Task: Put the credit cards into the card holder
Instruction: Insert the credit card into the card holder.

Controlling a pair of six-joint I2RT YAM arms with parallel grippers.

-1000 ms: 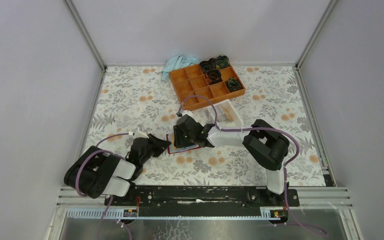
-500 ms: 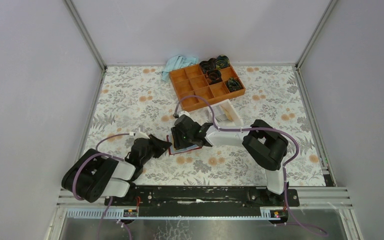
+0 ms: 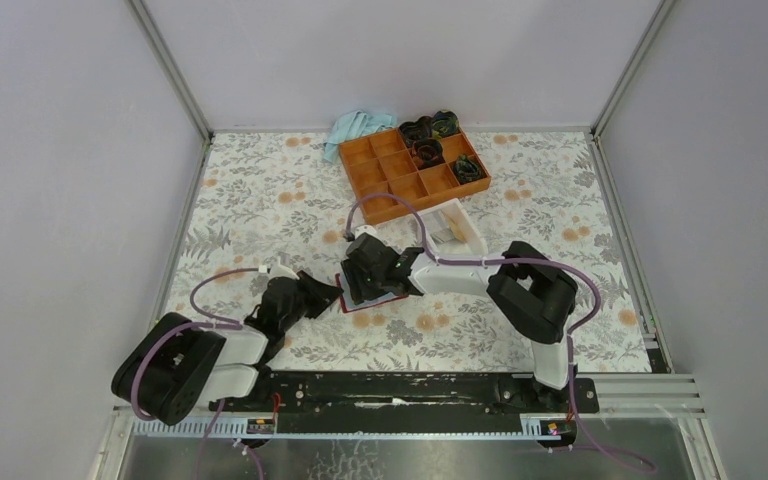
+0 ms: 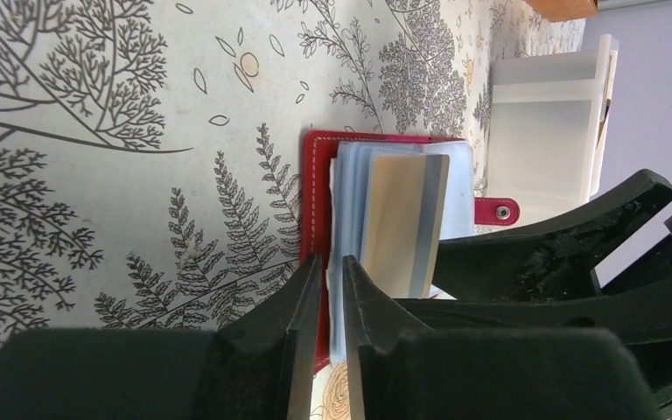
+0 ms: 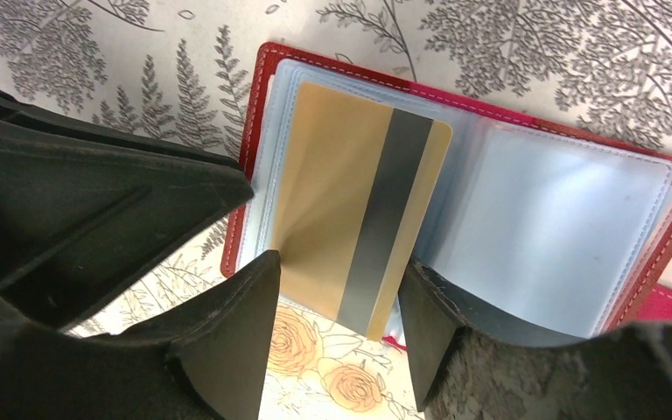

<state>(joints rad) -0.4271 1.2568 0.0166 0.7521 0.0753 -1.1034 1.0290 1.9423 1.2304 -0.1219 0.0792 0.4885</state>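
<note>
Dark-red folding card holder (image 5: 560,219) is laid open on a floral-print tablecloth (image 3: 260,200), clear sleeves upward. Tan-gold rectangular credit card (image 5: 350,210) with a dark stripe is seen lying on one stack of sleeves, its near end overhanging the edge. Right gripper (image 5: 339,267): jaws held wide, flanking the card's near end. Left gripper (image 4: 331,271): jaws nearly closed, pinched on the holder's edge.

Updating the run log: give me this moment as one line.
gold card: on open card holder, one end overhanging | left gripper: shut on card holder edge | right gripper: open, astride gold card
</note>
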